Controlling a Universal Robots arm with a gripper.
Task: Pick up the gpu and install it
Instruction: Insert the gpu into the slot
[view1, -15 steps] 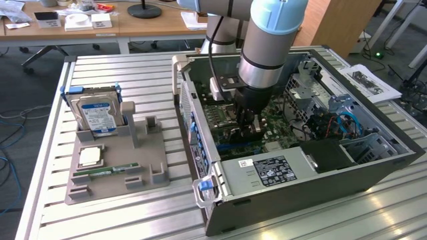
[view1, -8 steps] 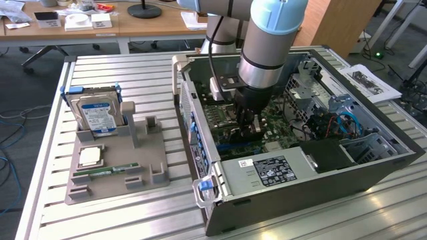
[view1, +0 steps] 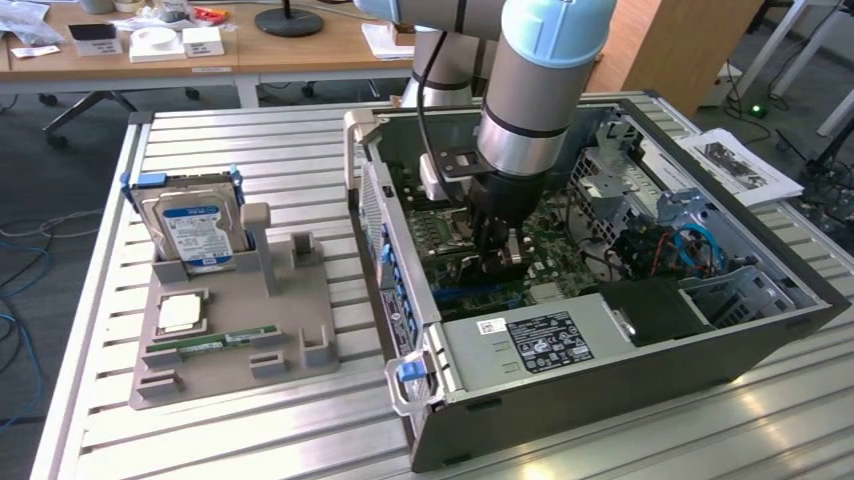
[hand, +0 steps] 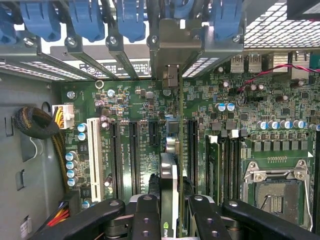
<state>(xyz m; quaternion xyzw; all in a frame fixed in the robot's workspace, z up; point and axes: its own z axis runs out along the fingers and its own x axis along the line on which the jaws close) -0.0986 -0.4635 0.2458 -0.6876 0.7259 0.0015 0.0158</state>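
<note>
The gpu (hand: 169, 172) appears edge-on in the wrist view as a thin card with a pale metal edge. It stands upright over the green motherboard (hand: 250, 125), among the long black expansion slots (hand: 134, 150). Its metal bracket (hand: 170, 47) reaches the case's rear slot openings under the blue latches (hand: 85, 20). My gripper (hand: 170, 202) is shut on the card, with a black finger (hand: 146, 212) on either side. In the exterior view the gripper (view1: 497, 258) reaches down into the open computer case (view1: 627, 390), low over the board.
A CPU socket (hand: 274, 192) and a white slot (hand: 93, 150) lie on the board. Outside the case, a grey holder tray (view1: 227, 350) carries the silver hard drive (view1: 196, 232), a memory stick (view1: 220, 340) and a square chip (view1: 180, 312). The power supply (view1: 534, 345) fills the case's near corner.
</note>
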